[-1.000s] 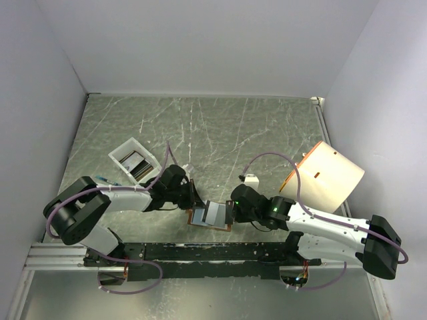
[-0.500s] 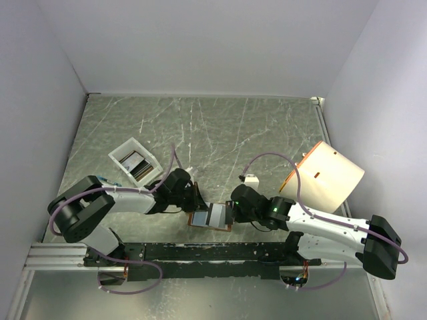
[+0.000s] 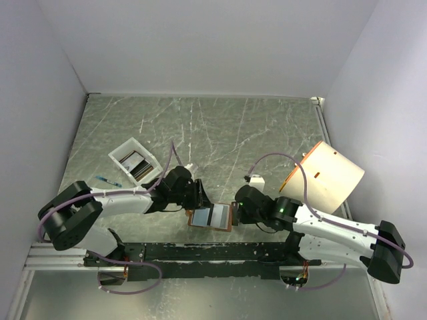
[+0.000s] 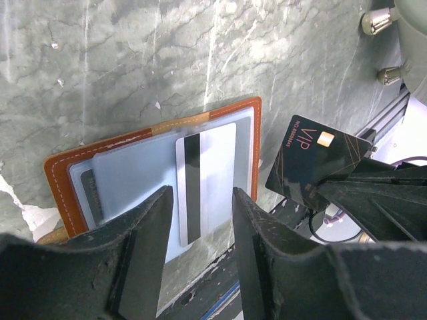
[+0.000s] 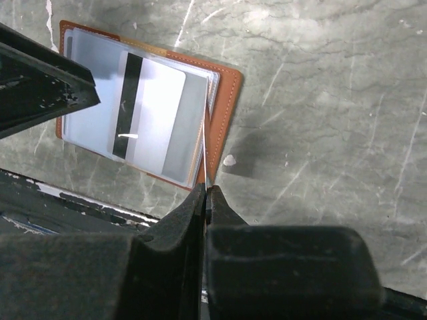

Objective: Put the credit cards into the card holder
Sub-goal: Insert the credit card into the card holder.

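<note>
The card holder (image 3: 212, 217) lies open on the table, brown-edged (image 4: 63, 180) with pale blue sleeves. A pale card with a dark stripe (image 4: 213, 167) sits in its sleeve, also seen in the right wrist view as the pale card (image 5: 157, 113). My left gripper (image 4: 200, 200) hovers open over that card with nothing between its fingers. My right gripper (image 5: 207, 190) is shut on a dark credit card (image 4: 310, 160), held edge-on at the holder's right edge (image 5: 225, 113). More credit cards (image 3: 135, 163) lie in the white tray.
The white tray (image 3: 119, 152) stands at the left behind my left arm. A large cream cylinder with an orange rim (image 3: 327, 177) lies at the right. A small white object (image 3: 255, 180) and a blue pen-like item (image 3: 107, 180) rest on the table. The black base rail (image 3: 200, 252) runs just in front of the holder.
My left gripper has gone from shut to open over the holder and risen slightly. The right arm has shifted only slightly, still gripping the dark card.
</note>
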`<state>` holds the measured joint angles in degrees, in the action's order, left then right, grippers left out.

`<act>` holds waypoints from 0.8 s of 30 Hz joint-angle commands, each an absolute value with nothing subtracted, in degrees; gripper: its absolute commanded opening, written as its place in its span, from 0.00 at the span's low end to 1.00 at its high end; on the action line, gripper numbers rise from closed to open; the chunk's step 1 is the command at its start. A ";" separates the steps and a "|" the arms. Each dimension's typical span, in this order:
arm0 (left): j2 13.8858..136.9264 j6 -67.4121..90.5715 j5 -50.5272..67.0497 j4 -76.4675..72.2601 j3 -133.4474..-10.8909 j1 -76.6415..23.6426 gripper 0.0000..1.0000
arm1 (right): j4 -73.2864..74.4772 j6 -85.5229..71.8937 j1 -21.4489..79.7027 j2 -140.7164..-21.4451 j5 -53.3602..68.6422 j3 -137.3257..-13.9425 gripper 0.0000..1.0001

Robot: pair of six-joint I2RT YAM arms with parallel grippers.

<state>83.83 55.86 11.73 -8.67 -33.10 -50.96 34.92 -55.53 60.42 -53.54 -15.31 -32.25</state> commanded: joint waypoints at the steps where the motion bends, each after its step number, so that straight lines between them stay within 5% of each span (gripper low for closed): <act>1: 82.13 54.50 9.80 -6.91 -34.03 -51.28 0.52 | 39.34 -57.77 60.37 -51.36 -16.22 -33.46 0.00; 24: 87.88 56.13 14.24 -13.53 -32.62 -52.74 0.54 | 34.92 -66.50 60.27 -59.68 -14.78 -31.83 0.00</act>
